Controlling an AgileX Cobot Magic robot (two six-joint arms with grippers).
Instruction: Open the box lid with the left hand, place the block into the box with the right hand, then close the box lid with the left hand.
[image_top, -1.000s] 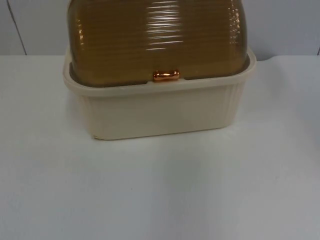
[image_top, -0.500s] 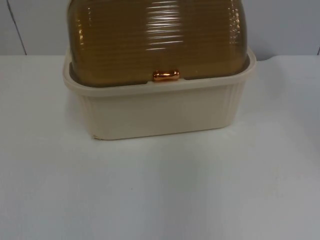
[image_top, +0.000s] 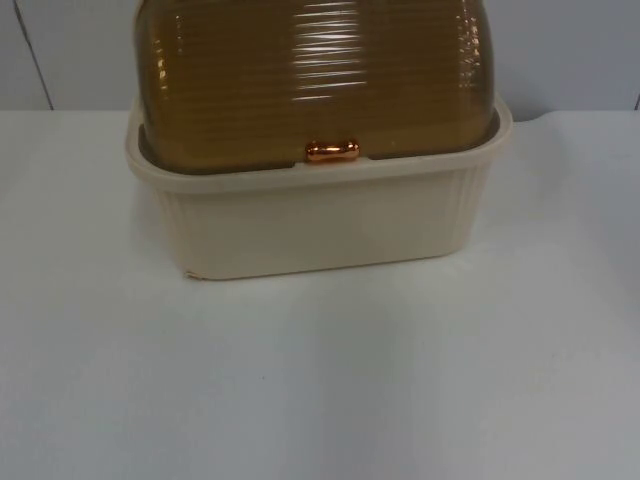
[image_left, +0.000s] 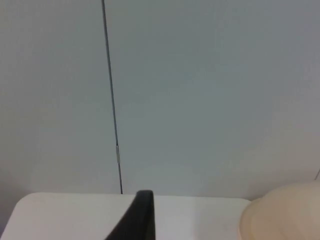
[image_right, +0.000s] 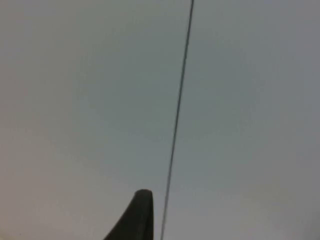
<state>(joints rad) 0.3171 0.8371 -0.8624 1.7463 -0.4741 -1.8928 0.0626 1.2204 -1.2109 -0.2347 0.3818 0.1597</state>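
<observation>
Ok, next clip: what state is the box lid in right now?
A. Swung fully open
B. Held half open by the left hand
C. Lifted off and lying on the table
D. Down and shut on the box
D: the ribbed brown lid sits down inside the cream box rim, its copper handle at the front edge with nothing gripping it.

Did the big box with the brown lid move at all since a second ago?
No. The box sits in the same spot on the table, its copper handle equally far from the partition wall behind it.

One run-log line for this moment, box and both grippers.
box: cream, on table | lid: brown, shut | left gripper: high above table, facing wall | right gripper: facing wall
</observation>
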